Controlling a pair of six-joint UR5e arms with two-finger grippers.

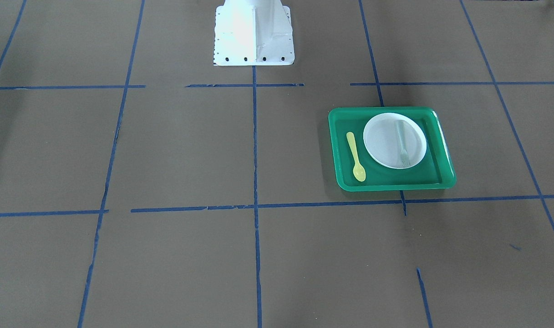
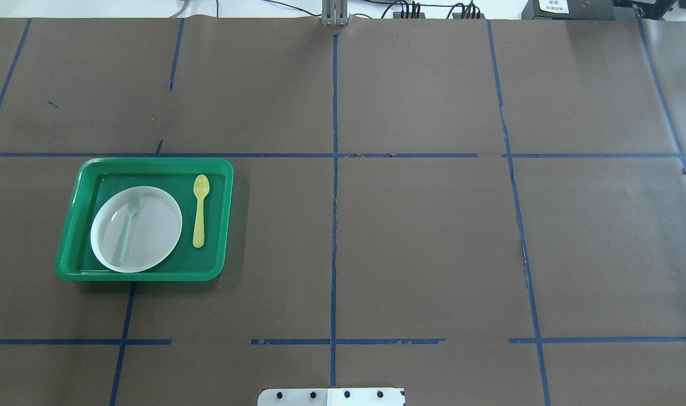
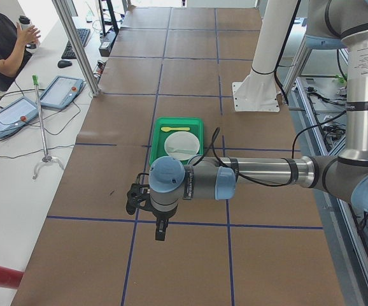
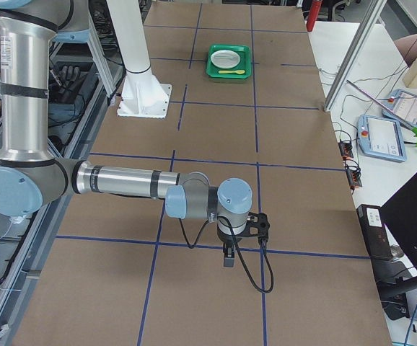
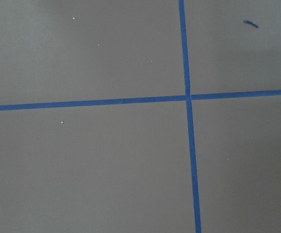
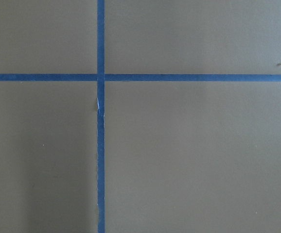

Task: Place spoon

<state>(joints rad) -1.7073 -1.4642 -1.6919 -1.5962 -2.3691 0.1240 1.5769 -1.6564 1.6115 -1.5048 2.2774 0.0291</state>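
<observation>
You can see the yellow spoon lying flat in the green tray, just beside the white plate but not touching it. A pale fork lies on the plate. The tray sits on the brown table, on the robot's left side. The left gripper and the right gripper hang over the table, away from the tray. You cannot tell if their fingers are spread or pinched.

One small yellow plastic spoon, one pale grey-green plastic fork, one round white plate — a single piece of each. One green rectangular plastic tray carries all three on the desk.
</observation>
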